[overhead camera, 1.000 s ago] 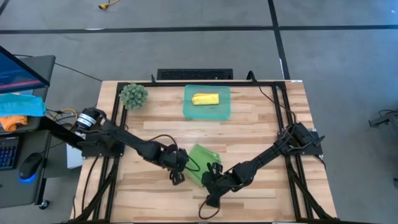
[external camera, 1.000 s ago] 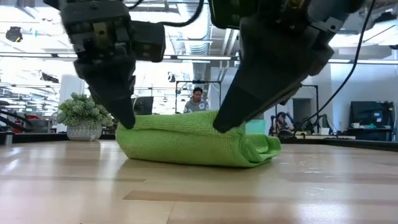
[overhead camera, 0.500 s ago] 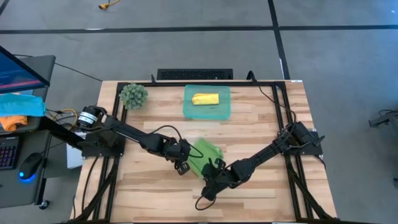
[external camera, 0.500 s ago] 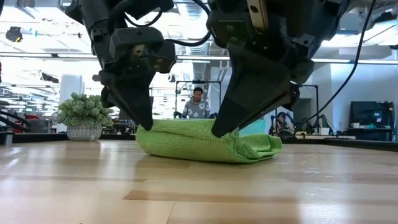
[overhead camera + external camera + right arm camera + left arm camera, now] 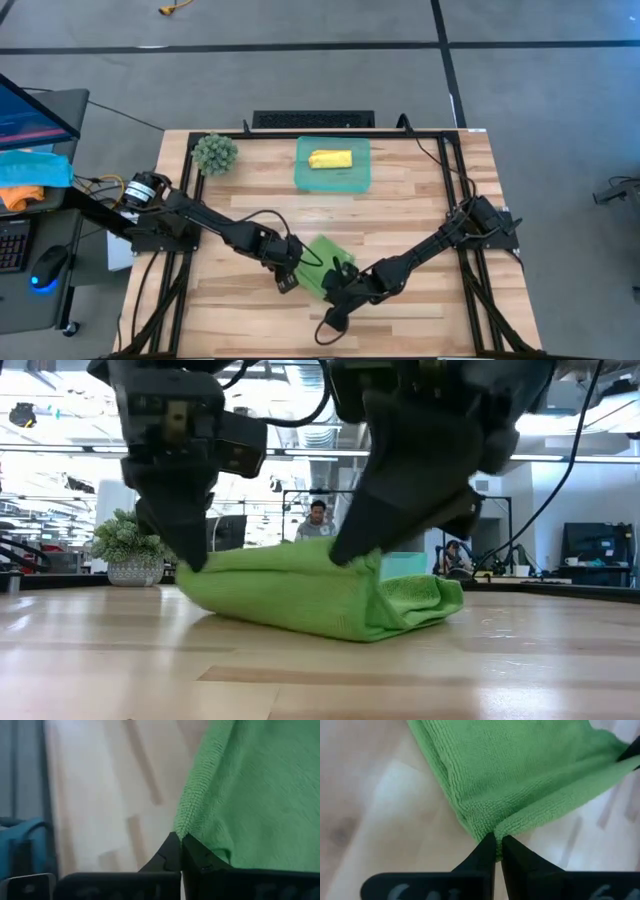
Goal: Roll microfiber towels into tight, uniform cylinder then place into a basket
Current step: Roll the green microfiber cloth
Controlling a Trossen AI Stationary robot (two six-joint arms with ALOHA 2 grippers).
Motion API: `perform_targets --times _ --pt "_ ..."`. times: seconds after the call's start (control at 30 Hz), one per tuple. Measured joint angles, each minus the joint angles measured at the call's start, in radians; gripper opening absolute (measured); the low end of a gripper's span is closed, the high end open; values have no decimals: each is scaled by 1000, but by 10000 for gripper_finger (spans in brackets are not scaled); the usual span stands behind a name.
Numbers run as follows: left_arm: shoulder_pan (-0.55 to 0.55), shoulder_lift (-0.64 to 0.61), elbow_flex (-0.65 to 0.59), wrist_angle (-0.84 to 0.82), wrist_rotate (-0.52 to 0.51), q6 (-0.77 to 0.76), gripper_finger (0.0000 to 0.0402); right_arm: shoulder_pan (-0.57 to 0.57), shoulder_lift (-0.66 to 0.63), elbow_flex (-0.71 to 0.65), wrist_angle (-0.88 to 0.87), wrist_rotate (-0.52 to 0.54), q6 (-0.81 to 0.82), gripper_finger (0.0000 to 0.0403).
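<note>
Both pincers dragged the green towel (image 5: 322, 262) nearer, tips closed on the cloth.

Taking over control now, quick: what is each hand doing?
Left hand: closed, pinching a corner of the green towel.
Right hand: closed, pinching the green towel's edge.

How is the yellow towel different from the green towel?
The yellow towel is rolled into a small cylinder; the green towel is a looser, flatter fold. The yellow towel lies inside the basket; the green towel is out on the table. Nothing touches the yellow towel; the left gripper and right gripper pinch the green towel's corners. Both are soft cloth.
</note>
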Motion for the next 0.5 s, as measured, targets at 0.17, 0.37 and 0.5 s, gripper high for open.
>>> perform_targets --times 0.17,0.37,0.5 --pt "25 0 0 12 -62 -55 8 -11 0 0 -81 26 74 6" --pt "28 0 -1 33 -79 -83 8 -24 -1 1 -178 41 136 11" --pt "20 0 -1 34 -77 -88 8 -16 -2 2 -166 41 112 5"
